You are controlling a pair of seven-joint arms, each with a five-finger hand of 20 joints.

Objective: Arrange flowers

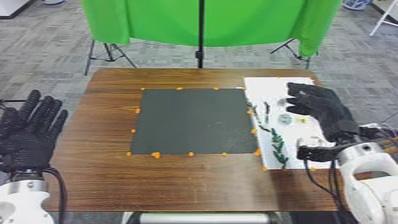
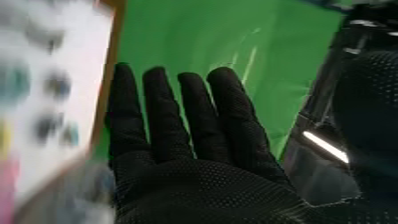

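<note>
My right hand [image 1: 324, 110] is over the right part of the white sheet [image 1: 277, 87] in the head view, fingers toward its far end. In the right wrist view the right hand [image 2: 209, 185] has straight fingers and holds nothing. Green leafy stems [image 1: 278, 147] lie lengthwise on the sheet, left of that hand. Near its palm are a pale blue-green flower [image 1: 284, 119] and a small yellow one [image 1: 303, 120]. A white flower-like thing lies partly hidden by the thumb. My left hand [image 1: 28, 132] is open beyond the table's left edge, fingers up.
A dark grey square mat [image 1: 194, 121] lies mid-table, with small orange pieces [image 1: 155, 155] along its edges. The brown wooden table [image 1: 178, 187] extends around it. Behind the table hangs a green cloth [image 1: 151, 22] on black stands.
</note>
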